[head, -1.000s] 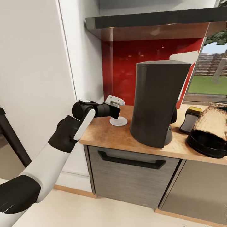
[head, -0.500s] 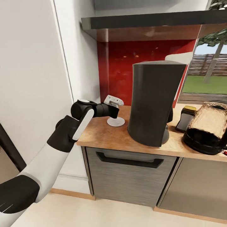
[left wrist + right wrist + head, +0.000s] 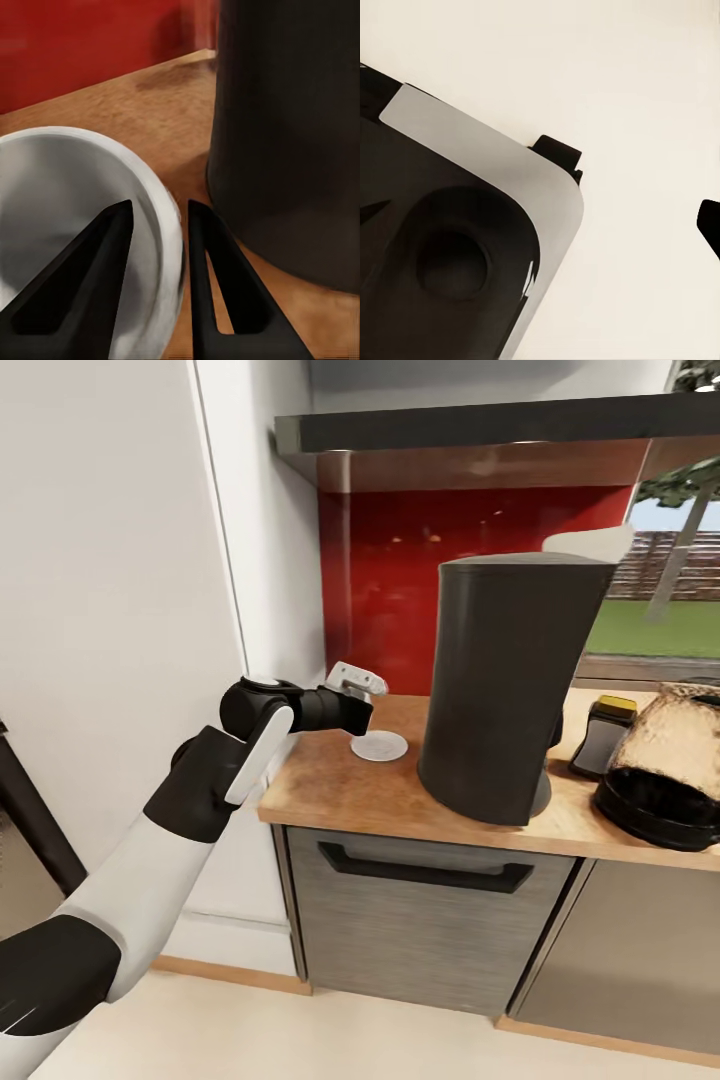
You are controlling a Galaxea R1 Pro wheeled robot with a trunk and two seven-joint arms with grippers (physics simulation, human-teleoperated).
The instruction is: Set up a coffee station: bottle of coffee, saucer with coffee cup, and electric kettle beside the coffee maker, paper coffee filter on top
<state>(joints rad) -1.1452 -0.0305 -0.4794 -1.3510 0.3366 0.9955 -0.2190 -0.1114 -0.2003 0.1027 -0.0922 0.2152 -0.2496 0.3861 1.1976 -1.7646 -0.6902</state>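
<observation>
- Two black, tapered fingers (image 3: pixel 112 277) of the left end effector (image 3: pixel 160 206) stand a narrow gap apart, one on each side of the saucer's rim. Whether they press on it cannot be told.
- Saucer (image 3: pixel 378 746): small, round, white and glazed, with a shallow bowl and a smooth raised lip. It lies flat on the desk (image 3: pixel 340 790), right at the fingertips.
- Desk: warm wood grain with a matt top. Its front below is brushed dark grey and carries a long black bar handle (image 3: pixel 420 866).
- Coffee maker (image 3: pixel 505 690): a tall, matt black body, wider at the top, with a curved wall. It stands just beyond the saucer, on the far side from the end effector, close to the saucer though apart from it.
- Bottle (image 3: pixel 600 735): short and dark with a yellow cap, past the coffee maker.
- Kettle (image 3: pixel 668 765): a rounded jug of dimpled clear glass on a black base, farthest from the end effector.
- Shelf (image 3: pixel 500 425): a thin, glossy black board with a wood-toned underside, high above the end effector; a shiny red wall panel (image 3: pixel 385 590) sits below it.
- Right end effector (image 3: pixel 711 225): just a black tip shows at the picture's edge over a pale floor (image 3: pixel 645 90), so its opening cannot be told.
</observation>
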